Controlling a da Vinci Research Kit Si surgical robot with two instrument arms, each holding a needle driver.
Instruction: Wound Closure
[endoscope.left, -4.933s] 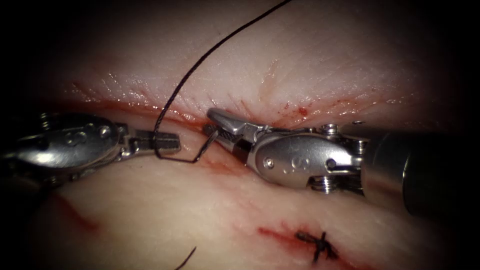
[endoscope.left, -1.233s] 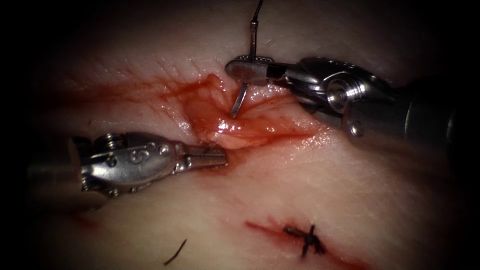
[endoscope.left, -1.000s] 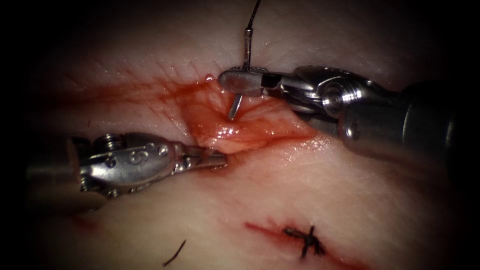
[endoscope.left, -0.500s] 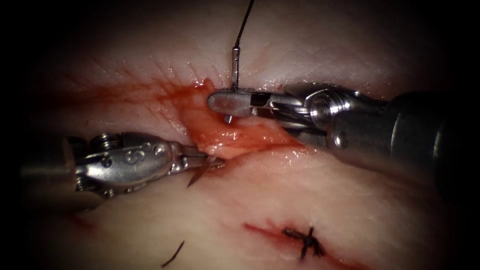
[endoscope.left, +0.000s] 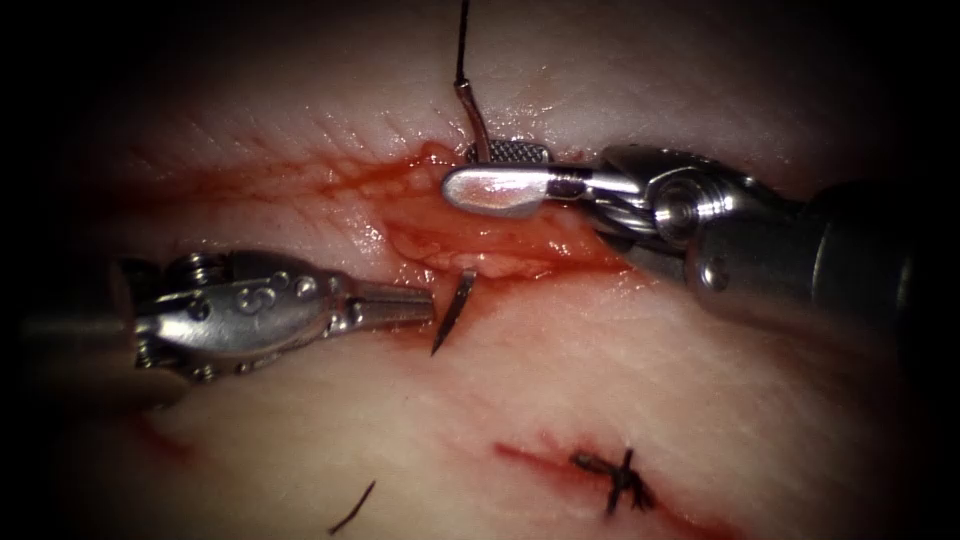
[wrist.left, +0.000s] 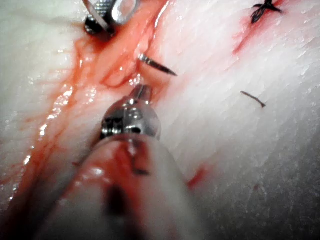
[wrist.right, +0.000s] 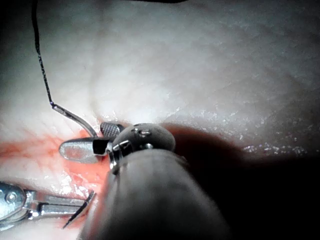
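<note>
The curved needle sits in the tissue across the cut (endoscope.left: 480, 240). Its tail (endoscope.left: 472, 115) stands out of the far edge with the black thread (endoscope.left: 462, 40) running up from it. Its tip (endoscope.left: 452, 312) pokes out of the near edge. My right tool (endoscope.left: 460, 170) comes in from the right with its jaws open beside the tail, holding nothing. My left tool (endoscope.left: 428, 305) lies on the near side with its jaws shut and empty, just left of the tip. The left wrist view shows the tip (wrist.left: 157, 65) ahead of the left tool (wrist.left: 141, 91). The right wrist view shows the tail (wrist.right: 75, 116) by the right tool (wrist.right: 82, 139).
A finished stitch with a dark knot (endoscope.left: 620, 482) closes the cut further to the lower right. A short cut end of thread (endoscope.left: 352, 507) lies loose on the near tissue. Red fluid wets the open cut between the tools.
The right tool drove the needle down through the far edge, and its tip came out of the near edge. The right jaws then opened and let go of the needle. The left tool moved to the right, then barely moved.
</note>
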